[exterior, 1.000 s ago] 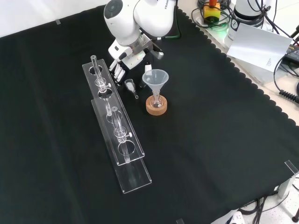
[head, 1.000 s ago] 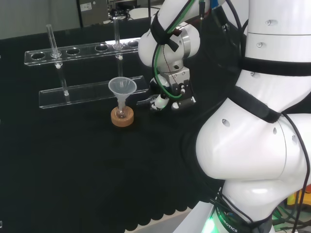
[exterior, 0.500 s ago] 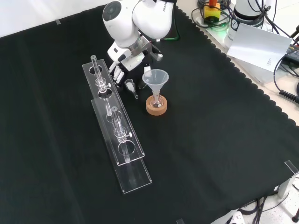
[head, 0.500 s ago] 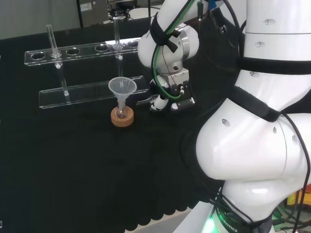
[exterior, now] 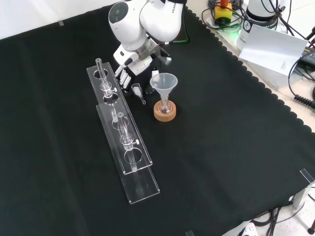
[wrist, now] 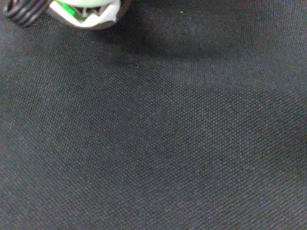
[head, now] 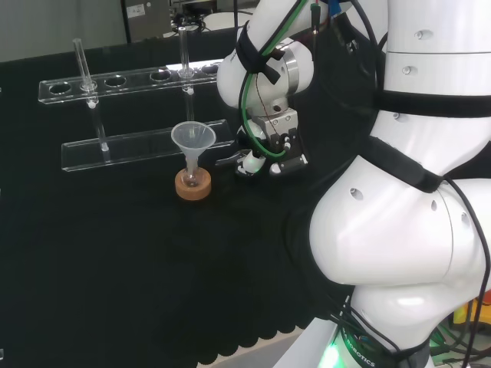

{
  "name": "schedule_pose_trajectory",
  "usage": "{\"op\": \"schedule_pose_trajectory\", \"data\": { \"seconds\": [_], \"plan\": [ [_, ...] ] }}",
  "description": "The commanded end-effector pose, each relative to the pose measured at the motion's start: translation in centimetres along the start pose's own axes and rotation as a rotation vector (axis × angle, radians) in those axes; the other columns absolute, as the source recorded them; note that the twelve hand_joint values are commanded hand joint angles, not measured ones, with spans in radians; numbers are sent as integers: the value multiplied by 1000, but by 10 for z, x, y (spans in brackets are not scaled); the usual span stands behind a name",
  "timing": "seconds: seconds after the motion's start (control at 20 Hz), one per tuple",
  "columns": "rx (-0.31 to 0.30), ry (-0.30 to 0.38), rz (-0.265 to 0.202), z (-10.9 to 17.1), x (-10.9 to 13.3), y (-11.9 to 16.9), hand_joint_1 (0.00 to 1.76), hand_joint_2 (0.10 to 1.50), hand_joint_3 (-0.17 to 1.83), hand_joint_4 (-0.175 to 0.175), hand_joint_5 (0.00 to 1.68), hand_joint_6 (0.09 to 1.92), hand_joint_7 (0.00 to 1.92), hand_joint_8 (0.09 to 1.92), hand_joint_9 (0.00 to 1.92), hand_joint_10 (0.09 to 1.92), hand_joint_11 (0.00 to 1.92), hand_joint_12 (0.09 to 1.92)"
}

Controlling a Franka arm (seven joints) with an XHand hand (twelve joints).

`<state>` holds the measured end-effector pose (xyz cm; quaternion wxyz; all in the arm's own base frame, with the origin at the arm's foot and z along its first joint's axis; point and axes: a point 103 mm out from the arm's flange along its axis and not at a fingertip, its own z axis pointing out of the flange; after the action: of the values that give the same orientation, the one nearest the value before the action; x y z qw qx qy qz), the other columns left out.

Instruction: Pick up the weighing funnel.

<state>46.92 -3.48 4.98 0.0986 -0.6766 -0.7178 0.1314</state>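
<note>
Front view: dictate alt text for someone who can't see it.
A white robot arm's black and white hand hangs close to a small clear weighing funnel lying on black cloth, between a clear plastic tube rack and a big clear funnel in a flask on a cork ring.

The arm point(exterior: 150, 19) reaches down — hand point(exterior: 129, 73) low, palm downward.

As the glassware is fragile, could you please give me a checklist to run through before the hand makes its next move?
1. Weighing funnel lies on the cloth, not lifted: ok.
2. Hand is right next to it in the front view: ok.
3. Contact between hand and weighing funnel: cannot tell.
4. Funnel upright above the cork ring, apart from the hand: ok.
5. Gap between hand and tube rack: cannot tell.
</note>
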Motion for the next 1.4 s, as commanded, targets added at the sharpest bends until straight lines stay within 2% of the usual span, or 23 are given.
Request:
{"op": "schedule_pose_trajectory", "data": {
  "seconds": [0.05,0.9,1.05,1.1,1.15,1.2,1.25,1.3,1.4],
  "plan": [
    [6,-1,-1,0,0,0,920,622,637,-58,592,760,521,798,722,625,344,1314],
    [16,3,0,3,-2,-1,925,621,639,-60,555,777,521,801,725,626,345,1314],
    [12,13,-1,3,-8,-2,922,631,643,-55,618,805,521,801,725,626,345,1315],
    [12,11,1,3,-10,-2,926,648,647,-46,703,815,522,803,727,627,347,1315],
    [10,8,4,3,-11,-3,963,751,541,35,824,885,527,808,731,632,348,1320],
    [10,1,6,2,-12,-3,996,834,439,99,917,927,540,806,738,631,353,1318],
    [10,-4,10,2,-12,-3,1019,878,384,137,979,940,559,800,749,627,360,1314],
    [11,-7,12,2,-12,-3,1036,879,396,153,1018,951,581,788,765,616,369,1307],
    [10,-15,17,2,-10,-3,1057,831,505,151,1048,987,614,769,796,592,384,1298]
  ]
}}
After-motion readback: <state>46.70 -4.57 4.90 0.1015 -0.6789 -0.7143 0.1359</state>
